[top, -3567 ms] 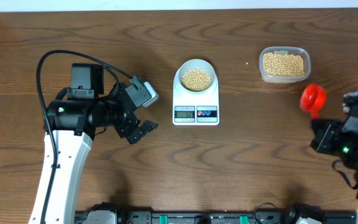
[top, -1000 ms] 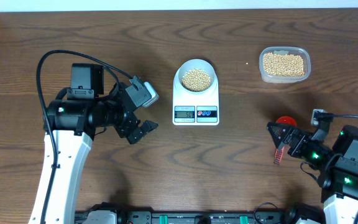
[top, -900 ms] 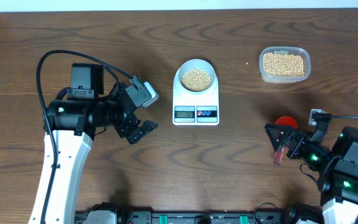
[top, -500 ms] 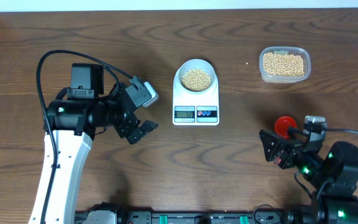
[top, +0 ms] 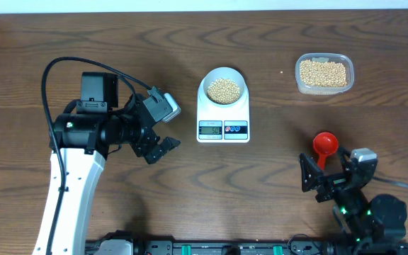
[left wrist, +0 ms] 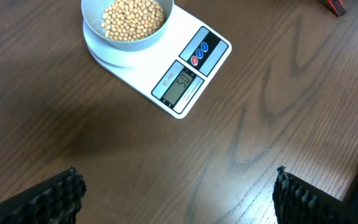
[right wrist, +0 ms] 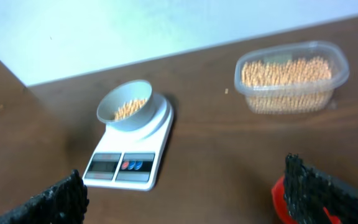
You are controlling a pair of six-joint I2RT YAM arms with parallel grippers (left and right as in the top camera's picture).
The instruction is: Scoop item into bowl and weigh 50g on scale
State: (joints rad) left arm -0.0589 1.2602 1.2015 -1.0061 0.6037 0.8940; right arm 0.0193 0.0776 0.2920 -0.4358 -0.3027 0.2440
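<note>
Soybeans (top: 224,88) sit in the bowl (top: 224,70) on the scale (top: 223,115), apparently at target, so weighing looks done. Left gripper (top: 161,150) and right gripper (top: 310,183) gape wide, empty.

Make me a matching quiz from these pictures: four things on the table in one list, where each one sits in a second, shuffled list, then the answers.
Things
1. bowl
2. scale
3. clear tub
4. red scoop

Places
A. far right corner of the table, full of beans
B. lying by the right gripper
C. on top of the scale
D. middle of the table, display showing digits

Pairs: 1-C, 2-D, 3-A, 4-B
</note>
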